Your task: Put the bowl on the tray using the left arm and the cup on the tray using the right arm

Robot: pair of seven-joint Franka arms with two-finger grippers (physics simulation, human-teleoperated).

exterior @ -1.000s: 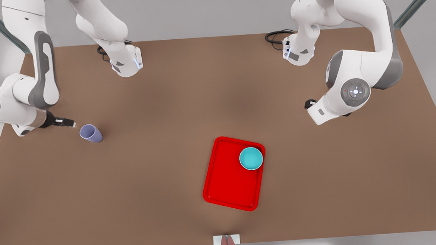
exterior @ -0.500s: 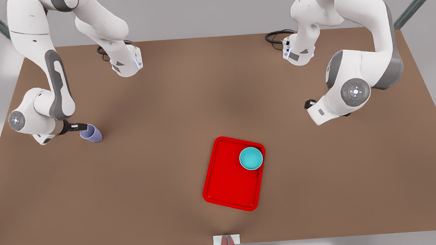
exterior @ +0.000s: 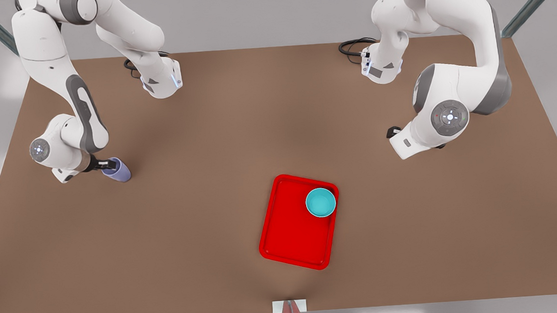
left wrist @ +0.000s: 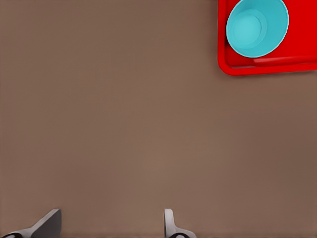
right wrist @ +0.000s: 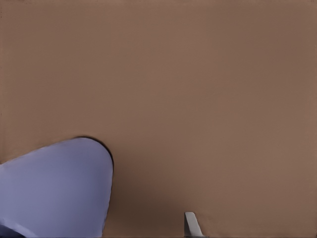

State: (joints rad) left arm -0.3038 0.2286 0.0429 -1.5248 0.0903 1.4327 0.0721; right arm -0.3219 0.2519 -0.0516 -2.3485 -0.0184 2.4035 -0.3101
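Teal bowl (exterior: 320,203) sat on red tray (exterior: 288,233); left gripper (left wrist: 111,225) idle, fingers spread. Right gripper (exterior: 109,163) at lavender cup (exterior: 116,170), wide (not yet clamped), for grasp.

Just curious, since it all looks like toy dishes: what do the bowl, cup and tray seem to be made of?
These are simulator renders, so only a guess. The bowl looks like smooth, plain teal plastic with a soft sheen. The cup looks like matte lavender plastic, with no gloss or pattern. The tray looks like glossy red moulded plastic, judging by its rounded corners and raised rim.
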